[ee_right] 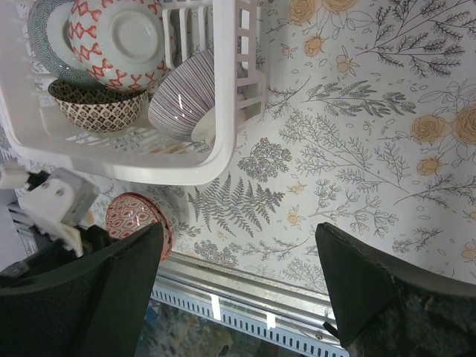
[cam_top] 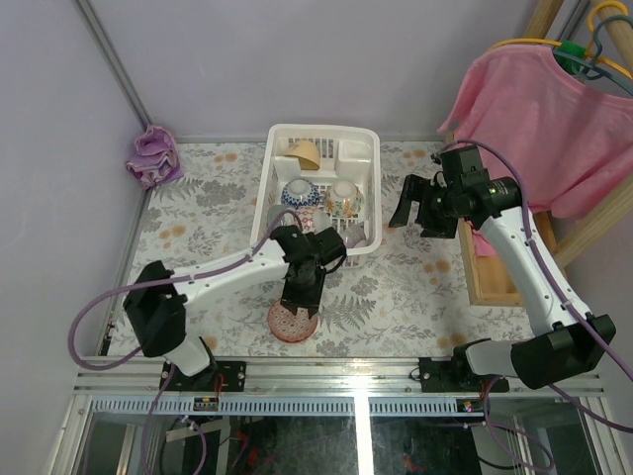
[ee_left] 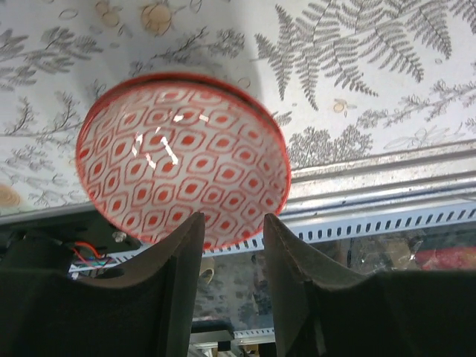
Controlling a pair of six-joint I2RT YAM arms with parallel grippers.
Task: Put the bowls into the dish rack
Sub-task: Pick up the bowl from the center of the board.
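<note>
Left end effector (ee_left: 232,222): I have it over the near edge of the surface (cam_top: 396,287), left of the middle. Its fingers (ee_left: 175,282) stand a narrow gap apart at the near rim of the red bowl (ee_left: 182,156). They do not pinch the rim.
Red bowl, place: mouth up, right at the near edge, on the near side of the dish rack (cam_top: 271,163) and not yet in it.
Red bowl, handling: I judge it stiff glazed ceramic, slick to the pads and of moderate weight. It would chip or break if it slid off this edge.
Red bowl, hold: I would take it by the rim, one finger inside the wall and one outside, seated deep before any lift.
Dish rack: it sits toward the far edge, about the middle. It already carries an orange-yellow bowl (cam_top: 305,151) at the far end, then a blue-white bowl (cam_top: 299,193) and a flowered bowl (cam_top: 344,200).
Right end effector (ee_right: 238,260): wide apart and holding nothing, above the surface just right of the rack's right wall.
</note>
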